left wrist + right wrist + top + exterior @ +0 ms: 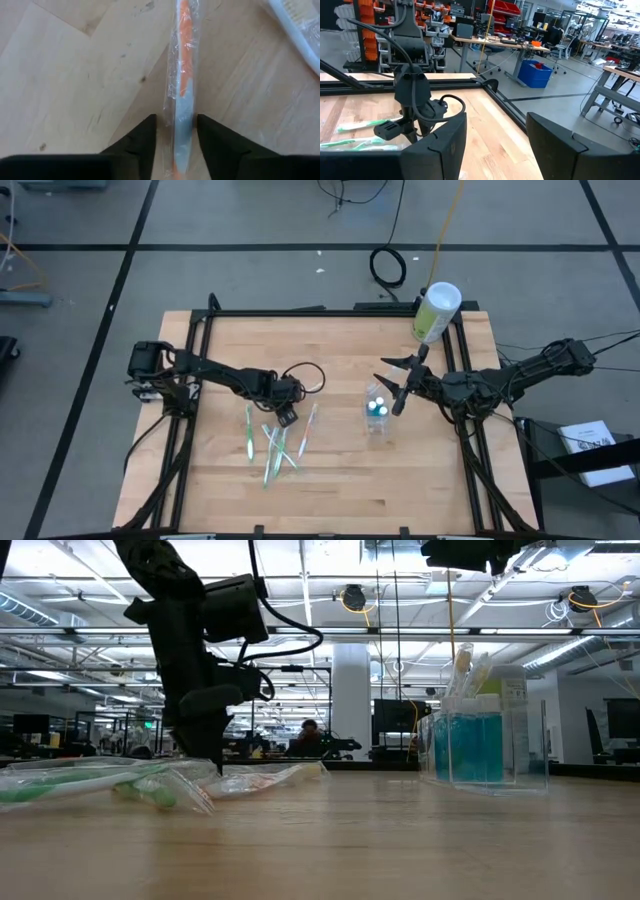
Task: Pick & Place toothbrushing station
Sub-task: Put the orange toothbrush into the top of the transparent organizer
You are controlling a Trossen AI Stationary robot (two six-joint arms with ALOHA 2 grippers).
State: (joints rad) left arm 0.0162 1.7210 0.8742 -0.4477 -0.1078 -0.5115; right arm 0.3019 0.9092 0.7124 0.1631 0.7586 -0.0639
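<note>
Left wrist view: left gripper [175, 137] is down at the table [75, 90], its two fingers [142, 140] straddling a wrapped orange-and-white toothbrush [182, 75]. Narrow gaps show on both sides of the wrapper, so the jaws are part-way in and I can't call it gripped yet.
Why straddled: the brush lies flat and runs lengthwise between the fingers, so a pinch across its thin width looks like the plan.
High view, left arm: gripper [286, 414] sits at the top of the loose pile of green and white toothbrushes [272, 445], left of table centre.
High view, cup: clear cup [377, 408] stands right of centre, well apart from the pile, with white-capped items already in it. Likely the drop point.
Right gripper: [398, 385] hovers just above and beside the cup, fingers part open, holding nothing. Probably waiting or ready to steady the cup.
Low view: cup [480, 745] upright, bluish contents inside; brushes [110, 785] lie flat in their wrappers.
Not task: pale-green canister [436, 312] at the back right edge.
Risk: slick wrapper could slip in the pinch.
</note>
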